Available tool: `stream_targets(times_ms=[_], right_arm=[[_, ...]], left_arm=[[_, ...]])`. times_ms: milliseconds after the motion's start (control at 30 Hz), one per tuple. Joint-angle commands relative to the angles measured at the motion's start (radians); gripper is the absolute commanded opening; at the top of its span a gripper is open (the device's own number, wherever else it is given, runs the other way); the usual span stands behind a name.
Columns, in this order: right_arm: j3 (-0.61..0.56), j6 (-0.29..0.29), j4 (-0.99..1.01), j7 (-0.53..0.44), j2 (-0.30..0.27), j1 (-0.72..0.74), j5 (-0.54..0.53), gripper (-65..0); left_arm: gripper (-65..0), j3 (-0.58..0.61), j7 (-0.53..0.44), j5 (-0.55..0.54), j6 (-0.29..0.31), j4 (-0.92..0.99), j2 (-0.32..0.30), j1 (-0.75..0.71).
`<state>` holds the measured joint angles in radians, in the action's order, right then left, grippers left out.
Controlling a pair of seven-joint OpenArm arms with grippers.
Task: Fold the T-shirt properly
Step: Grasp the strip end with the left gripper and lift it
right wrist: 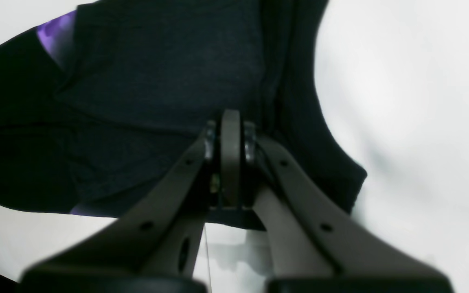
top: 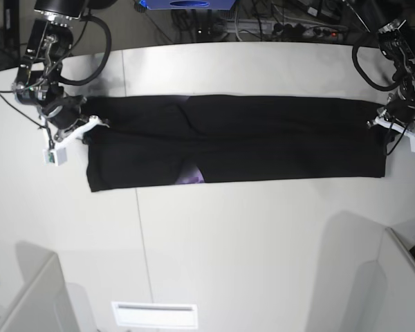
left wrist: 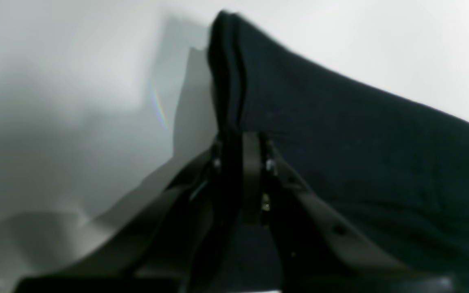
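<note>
The T-shirt (top: pixel 235 142) lay as a soft, limp, dark band. The left gripper (left wrist: pixel 240 140) and right gripper (right wrist: pixel 230 122) each pinched an end edge, apparently through several layers. The middles of the end edges looked the best holds.

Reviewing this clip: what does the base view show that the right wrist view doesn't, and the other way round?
Only the base view shows the whole T-shirt stretched as a long band across the white table, with both arms at its ends, including the left gripper.

Only the right wrist view shows close up that the right gripper is shut on a black cloth edge, plus a purple patch near the top left.

Both show the black shirt, a bit of purple print and the white table.
</note>
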<state>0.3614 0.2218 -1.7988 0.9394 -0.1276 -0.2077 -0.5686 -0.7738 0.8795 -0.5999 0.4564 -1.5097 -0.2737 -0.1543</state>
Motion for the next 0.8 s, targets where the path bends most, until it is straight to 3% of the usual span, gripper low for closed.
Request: stream_targets(times_ms=[0, 200, 400, 767], right_arm=[[0.003, 0.006, -0.02, -0.016, -0.01, 0.011, -0.009, -65.0], [0.003, 0.006, -0.02, -0.016, -0.01, 0.011, -0.009, -65.0], [0.003, 0.006, -0.02, -0.016, -0.008, 0.011, -0.011, -65.0], [0.003, 0.006, -0.02, -0.016, -0.008, -0.002, -0.011, -65.0]], left_arm=[[-65.0, -0.005, -0.021, -0.016, 0.006, -0.036, -0.014, -0.001], [-65.0, 0.007, -0.018, -0.016, 0.006, -0.157, 0.024, -0.058], [-65.0, 0.138, -0.018, -0.016, -0.001, -0.268, 0.027, -0.112], [-65.0, 0.276, -0.016, -0.016, -0.003, -0.349, 0.112, -0.135]])
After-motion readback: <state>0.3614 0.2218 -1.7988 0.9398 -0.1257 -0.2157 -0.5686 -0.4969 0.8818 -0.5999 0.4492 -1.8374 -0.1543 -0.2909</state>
